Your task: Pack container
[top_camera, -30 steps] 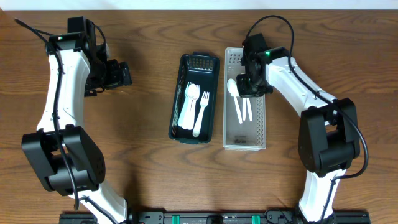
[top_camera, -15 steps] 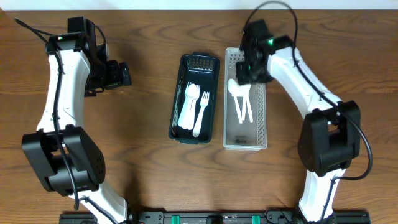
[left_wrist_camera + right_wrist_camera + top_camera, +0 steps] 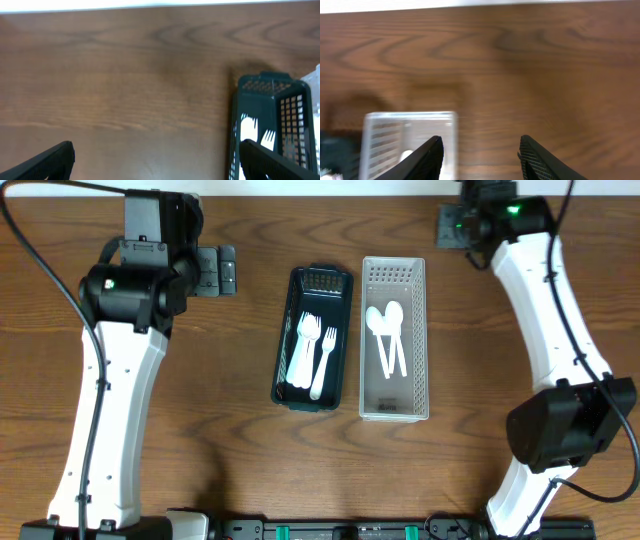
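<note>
1. One wooden table [image 3: 220,430] fills every view.
2. The white container [image 3: 392,412] sits mid-table, just beside the dark container [image 3: 279,370].
3. The left gripper [image 3: 226,272] and right gripper [image 3: 445,225] are both spread and empty.
4. Spoons [image 3: 388,340] lie in the white one, forks [image 3: 315,355] in the dark one.

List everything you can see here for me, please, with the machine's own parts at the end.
table: one, brown wood, under everything.
dark basket: one, dark green, middle of the table.
forks: at least two, white, lying inside the dark basket.
clear basket: one, whitish see-through, beside the dark basket on the right arm's side.
spoons: at least two, white, lying inside the clear basket.
left arm: one, white with black joints.
right arm: one, white with black joints.
left gripper: one, black, open, empty, over bare table.
right gripper: one, black, open, empty, over bare table.
</note>
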Available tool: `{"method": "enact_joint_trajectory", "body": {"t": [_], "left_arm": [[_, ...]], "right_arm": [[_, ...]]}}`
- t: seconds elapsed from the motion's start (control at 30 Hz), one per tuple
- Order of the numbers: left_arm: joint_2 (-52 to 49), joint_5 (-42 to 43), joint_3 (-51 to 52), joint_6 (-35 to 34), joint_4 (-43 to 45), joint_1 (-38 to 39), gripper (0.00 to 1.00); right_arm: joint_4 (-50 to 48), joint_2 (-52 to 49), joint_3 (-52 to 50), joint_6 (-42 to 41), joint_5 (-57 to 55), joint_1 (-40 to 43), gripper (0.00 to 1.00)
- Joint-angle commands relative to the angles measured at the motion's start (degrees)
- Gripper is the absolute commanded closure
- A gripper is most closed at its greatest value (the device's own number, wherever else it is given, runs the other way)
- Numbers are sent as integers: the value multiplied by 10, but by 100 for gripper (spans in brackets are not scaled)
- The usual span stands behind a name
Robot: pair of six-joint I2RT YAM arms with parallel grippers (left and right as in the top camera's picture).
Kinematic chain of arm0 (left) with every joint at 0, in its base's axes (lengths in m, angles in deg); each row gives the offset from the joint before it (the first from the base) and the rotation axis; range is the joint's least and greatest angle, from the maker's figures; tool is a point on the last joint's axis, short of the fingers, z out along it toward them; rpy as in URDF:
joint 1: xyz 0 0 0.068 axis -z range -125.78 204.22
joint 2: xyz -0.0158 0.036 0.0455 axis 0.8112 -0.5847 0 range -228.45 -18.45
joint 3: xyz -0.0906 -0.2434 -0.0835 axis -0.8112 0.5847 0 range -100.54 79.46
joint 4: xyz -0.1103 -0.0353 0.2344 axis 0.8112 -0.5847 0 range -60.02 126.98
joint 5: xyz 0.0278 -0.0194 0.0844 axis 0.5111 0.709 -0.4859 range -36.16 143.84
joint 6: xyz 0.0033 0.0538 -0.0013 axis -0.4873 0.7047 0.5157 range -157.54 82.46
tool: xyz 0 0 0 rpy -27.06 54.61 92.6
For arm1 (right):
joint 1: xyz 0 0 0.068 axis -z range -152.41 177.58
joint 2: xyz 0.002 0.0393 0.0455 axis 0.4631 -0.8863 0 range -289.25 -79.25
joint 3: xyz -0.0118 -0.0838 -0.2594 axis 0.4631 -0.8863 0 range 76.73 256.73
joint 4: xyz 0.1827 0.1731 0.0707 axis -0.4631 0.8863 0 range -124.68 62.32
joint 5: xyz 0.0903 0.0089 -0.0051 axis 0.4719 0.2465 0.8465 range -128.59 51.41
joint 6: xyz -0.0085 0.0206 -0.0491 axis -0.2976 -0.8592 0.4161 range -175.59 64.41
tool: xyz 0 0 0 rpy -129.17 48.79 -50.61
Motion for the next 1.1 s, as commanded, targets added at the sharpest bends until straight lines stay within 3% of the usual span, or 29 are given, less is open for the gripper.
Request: {"method": "enact_joint_trajectory", "body": {"t": [0.0, 0.1, 0.23, 0.3, 0.57, 0.83, 1.07], "left_arm": [[-22, -27, 0, 16, -8, -4, 2], [-43, -27, 0, 16, -24, -4, 2], [-71, -27, 0, 16, -26, -4, 2], [-83, -27, 0, 16, -26, -4, 2], [-107, -27, 0, 16, -26, -4, 2], [-111, -27, 0, 16, -26, -4, 1], [-111, -27, 0, 16, -26, -4, 2]], "right_arm": [[11, -12, -5, -27, 14, 30, 48], [29, -35, -19, -27, 38, 42, 54], [40, -67, -52, -27, 43, 43, 84], [40, -81, -67, -27, 44, 40, 90], [31, -96, -124, -33, 48, 28, 93], [27, -96, -161, 20, 160, 12, 91], [27, -96, -169, 30, 188, -16, 89]]}}
